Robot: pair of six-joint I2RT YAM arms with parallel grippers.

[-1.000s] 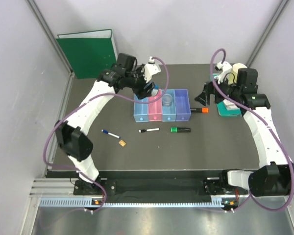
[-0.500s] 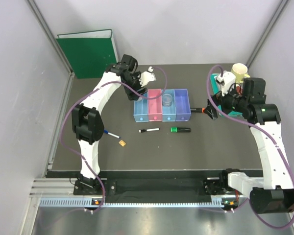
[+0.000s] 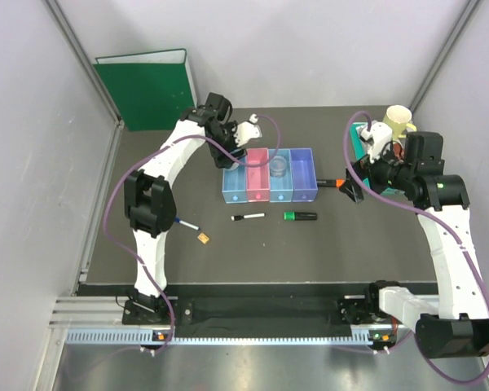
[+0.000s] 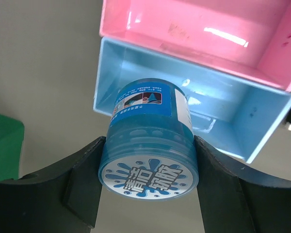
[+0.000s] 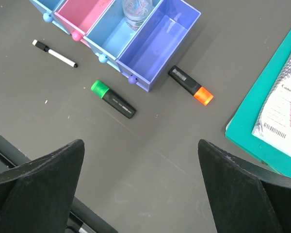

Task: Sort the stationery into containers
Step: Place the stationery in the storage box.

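Only the left wrist view shows the blue jar (image 4: 148,155), clamped in the left hand (image 4: 148,187) at the edge of the end blue bin (image 4: 223,116); in the top view it cannot be made out. The right hand (image 5: 143,179) gapes wide, holding nothing, above the surface (image 5: 160,145) near the orange highlighter (image 5: 190,86)

You had bright, even overhead light and soft shadows. Glare streaked the pink bin (image 4: 199,34) in your left wrist view. In the right wrist view the fingers (image 5: 34,179) were dark and soft-focus, the table (image 5: 184,160) sharp.
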